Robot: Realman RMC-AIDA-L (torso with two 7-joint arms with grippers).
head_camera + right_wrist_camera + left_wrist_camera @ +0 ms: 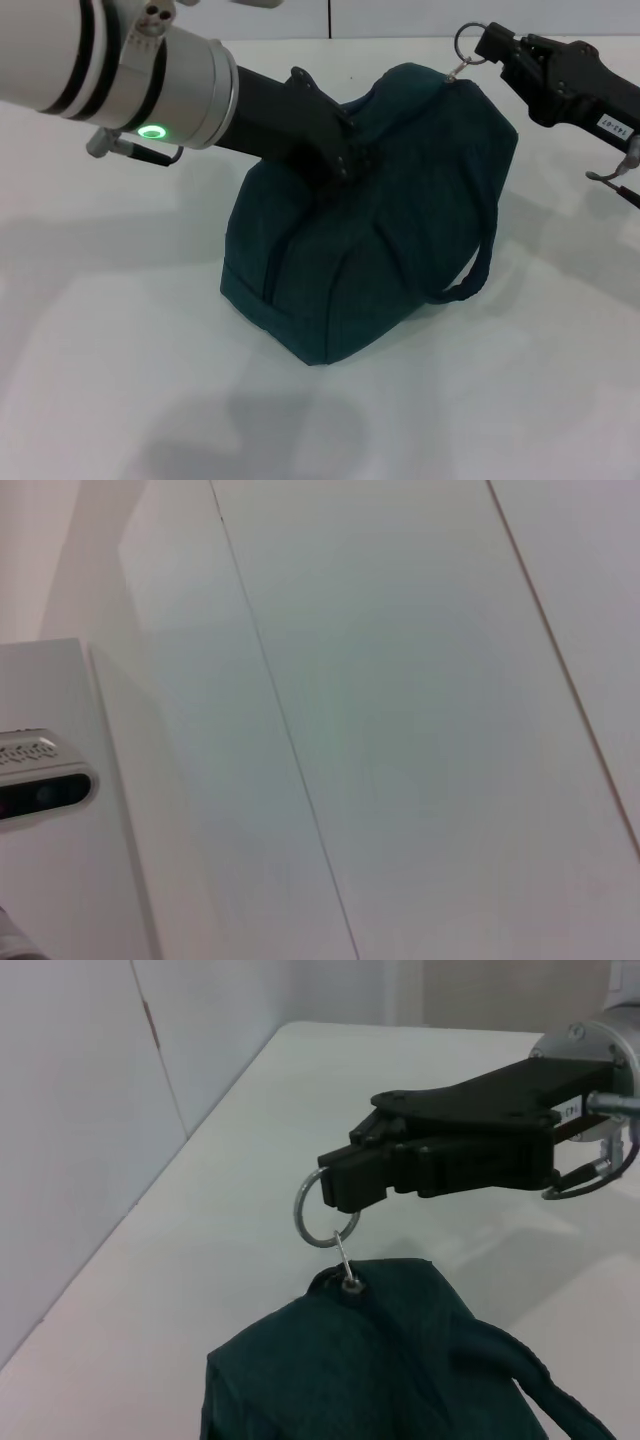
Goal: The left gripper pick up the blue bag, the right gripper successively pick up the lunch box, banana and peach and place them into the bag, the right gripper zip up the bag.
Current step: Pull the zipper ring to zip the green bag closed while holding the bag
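Closest to my head camera is the left arm's silver forearm with its green status ring [152, 131], and just past it the left hand [345, 150] is buried in the top of the blue bag [370, 250]; I read it as pinning the fabric at the zipper line so the bag cannot slide while the zip is pulled, but its fingers are hidden in the folds and I cannot tell whether they are closed. The bag sits upright on the white worktop [120, 340], slumped a little, one loop handle [470, 275] hanging down its side. No lunch box, banana or peach shows outside it, so I judge the loading finished and the zipping in hand. At the bag's far end the metal ring pull [322, 1210] stands up on its thin link, and the right hand [345, 1185] is clamped on the ring's edge, holding it taut above the end of the seam, which suggests the zip is at or near the end of its run. A small white label on the right hand carries printing I cannot read. The right wrist view shows pale wall panels and a white device with a dark lens strip.
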